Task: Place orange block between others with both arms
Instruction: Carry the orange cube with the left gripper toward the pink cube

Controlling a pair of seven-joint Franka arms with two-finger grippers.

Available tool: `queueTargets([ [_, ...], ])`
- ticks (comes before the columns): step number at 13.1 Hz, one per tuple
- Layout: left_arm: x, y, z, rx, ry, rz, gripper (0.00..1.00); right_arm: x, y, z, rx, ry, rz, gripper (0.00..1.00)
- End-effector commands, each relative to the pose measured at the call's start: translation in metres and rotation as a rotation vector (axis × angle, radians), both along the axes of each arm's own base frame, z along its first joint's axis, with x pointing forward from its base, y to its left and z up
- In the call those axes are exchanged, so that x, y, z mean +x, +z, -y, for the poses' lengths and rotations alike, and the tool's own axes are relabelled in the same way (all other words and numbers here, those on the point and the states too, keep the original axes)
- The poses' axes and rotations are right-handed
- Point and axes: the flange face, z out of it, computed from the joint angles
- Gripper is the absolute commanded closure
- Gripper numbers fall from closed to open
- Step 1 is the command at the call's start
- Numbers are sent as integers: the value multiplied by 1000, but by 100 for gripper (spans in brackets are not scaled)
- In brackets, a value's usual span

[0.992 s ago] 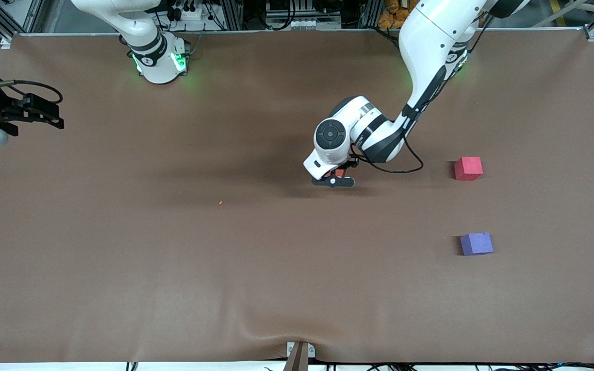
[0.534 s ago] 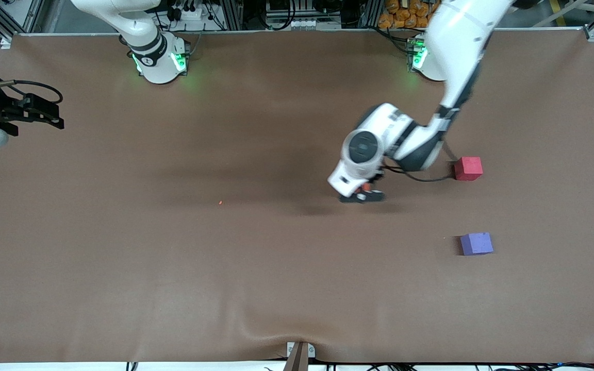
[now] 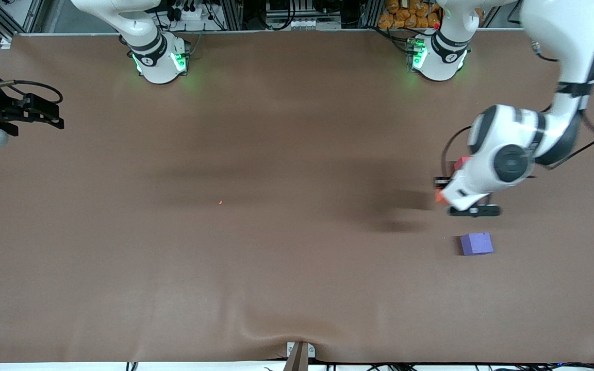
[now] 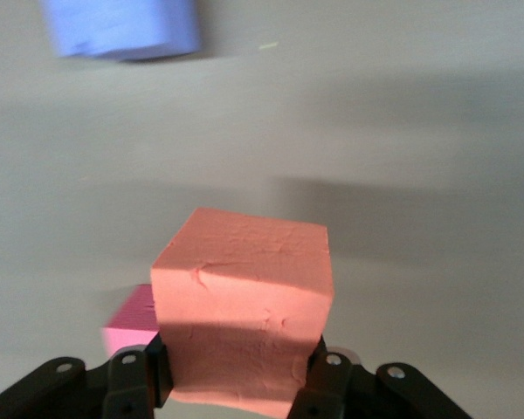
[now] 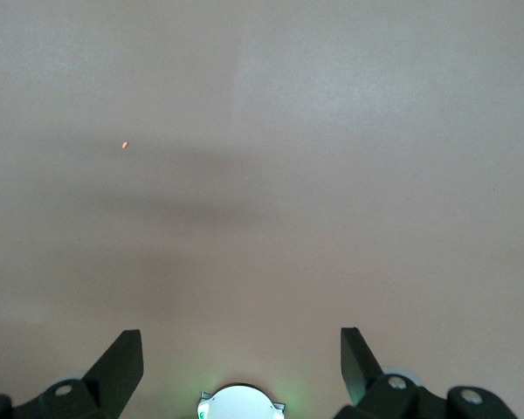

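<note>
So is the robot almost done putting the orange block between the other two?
Nearly. Done: the left tool has picked up the orange block and is shut on it. In hand: it carries the block in the air over the gap between the red block and the purple block. Left: lower it onto the table and let go. The right tool waits open, over bare table at the right arm's end.

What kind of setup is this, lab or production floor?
Most likely a robotics lab bench. Two white arms with green-lit bases are mounted on a table under a brown cloth, handling foam cubes: the left hand carries an orange block near a purple cube. Aluminium framing and cabling line the table's edge.
</note>
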Motion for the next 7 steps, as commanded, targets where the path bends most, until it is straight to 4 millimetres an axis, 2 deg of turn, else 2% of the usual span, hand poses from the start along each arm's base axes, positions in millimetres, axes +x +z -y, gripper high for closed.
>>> queueTargets([
  [1, -12, -14, -25, -4, 8, 42, 100, -2, 3, 0, 2, 11, 7, 0],
  [5, -5, -37, -37, -23, 27, 69, 100, -1, 2, -1, 2, 13, 6, 0],
  [7, -2, -49, -61, -32, 64, 82, 100, -1, 2, -1, 0, 13, 6, 0],
])
